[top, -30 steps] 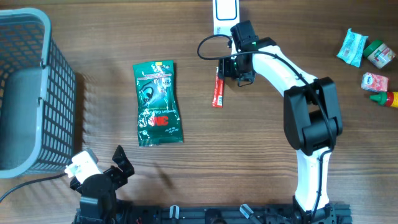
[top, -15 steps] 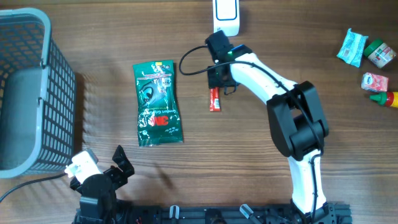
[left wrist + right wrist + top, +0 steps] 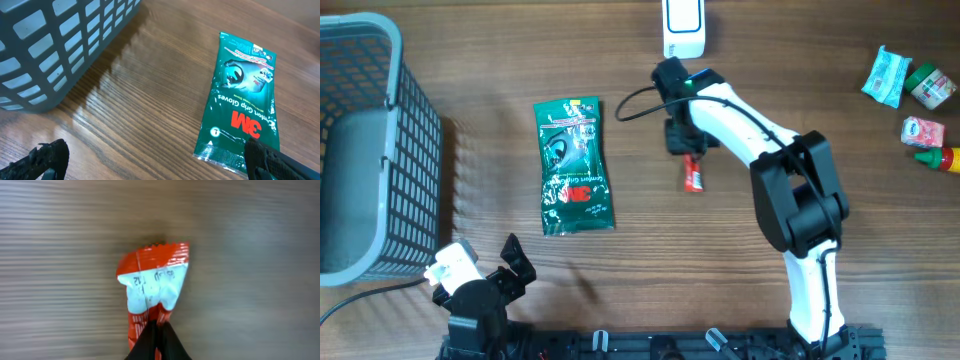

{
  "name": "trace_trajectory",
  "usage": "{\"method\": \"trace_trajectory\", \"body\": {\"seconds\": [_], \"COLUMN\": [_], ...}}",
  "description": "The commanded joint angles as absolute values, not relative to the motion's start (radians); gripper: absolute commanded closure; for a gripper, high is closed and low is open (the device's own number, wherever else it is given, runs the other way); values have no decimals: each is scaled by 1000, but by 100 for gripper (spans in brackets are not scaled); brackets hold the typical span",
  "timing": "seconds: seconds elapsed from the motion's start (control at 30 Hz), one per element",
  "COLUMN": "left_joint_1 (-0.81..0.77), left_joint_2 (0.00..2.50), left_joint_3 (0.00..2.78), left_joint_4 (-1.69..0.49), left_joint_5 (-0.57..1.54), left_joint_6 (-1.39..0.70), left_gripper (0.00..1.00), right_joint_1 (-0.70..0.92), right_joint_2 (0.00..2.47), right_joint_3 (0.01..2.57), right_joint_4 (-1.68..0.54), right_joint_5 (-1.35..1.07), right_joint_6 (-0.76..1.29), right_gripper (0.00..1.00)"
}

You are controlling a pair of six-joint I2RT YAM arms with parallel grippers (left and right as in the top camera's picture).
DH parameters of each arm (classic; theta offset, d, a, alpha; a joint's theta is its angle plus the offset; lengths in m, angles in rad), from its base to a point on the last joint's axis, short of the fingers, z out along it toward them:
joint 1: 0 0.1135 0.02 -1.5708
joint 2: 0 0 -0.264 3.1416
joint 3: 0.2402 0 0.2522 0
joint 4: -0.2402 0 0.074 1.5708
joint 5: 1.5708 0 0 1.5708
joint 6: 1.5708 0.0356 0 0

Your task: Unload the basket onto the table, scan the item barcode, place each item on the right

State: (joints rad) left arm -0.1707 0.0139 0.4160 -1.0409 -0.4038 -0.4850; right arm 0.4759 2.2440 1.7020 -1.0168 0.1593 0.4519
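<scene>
Packet (image 3: 152, 287), red, is clamped by one end between the jaws of my right gripper (image 3: 157, 330), which are fully closed on the wrapper. This leaves its printed white face extending clear of them for reading. Beyond those jaws sits the white scanner (image 3: 682, 25); I judge presentation to it comes next. My left gripper (image 3: 518, 262) rests wide open and empty, a green glove pack (image 3: 242, 107) ahead of it.

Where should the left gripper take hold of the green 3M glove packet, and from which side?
Probably the short sealed end nearest the robot. The green 3M glove packet lies flat, long axis pointing away, so that end faces the open left gripper. Come in low from the robot's side and pinch the thin seam; the broad face offers nothing raised.
</scene>
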Motion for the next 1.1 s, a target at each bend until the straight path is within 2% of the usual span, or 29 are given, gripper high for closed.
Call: {"method": "trace_trajectory", "body": {"seconds": [0.0, 0.17, 0.33, 0.5, 0.77, 0.9, 1.07], "left_joint_1": [-165, -165, -165, -165, -165, -165, -165], "left_joint_2": [7, 7, 7, 7, 7, 7, 7], "left_joint_3": [411, 411, 411, 411, 411, 411, 411], "left_joint_4": [-1039, -1039, -1039, -1039, -1039, -1039, -1039], "left_joint_5": [-416, -417, -417, -417, -417, -416, -416], "left_joint_6": [-495, -495, -495, -495, -495, -495, -495], "left_gripper": [0, 0, 0, 0, 0, 0, 0], "right_joint_1": [411, 412, 415, 418, 425, 451, 499], "right_joint_2": [2126, 2007, 1990, 1989, 1990, 1990, 1992], "right_joint_3": [1674, 1674, 1674, 1674, 1673, 1659, 1569], "right_joint_4": [-1083, -1094, -1134, -1170, -1264, -1240, -1210], "right_joint_5": [270, 270, 274, 395, 401, 400, 369], "right_joint_6": [638, 690, 750, 836, 794, 588, 524], "right_gripper": [96, 96, 96, 96, 96, 96, 96]}}
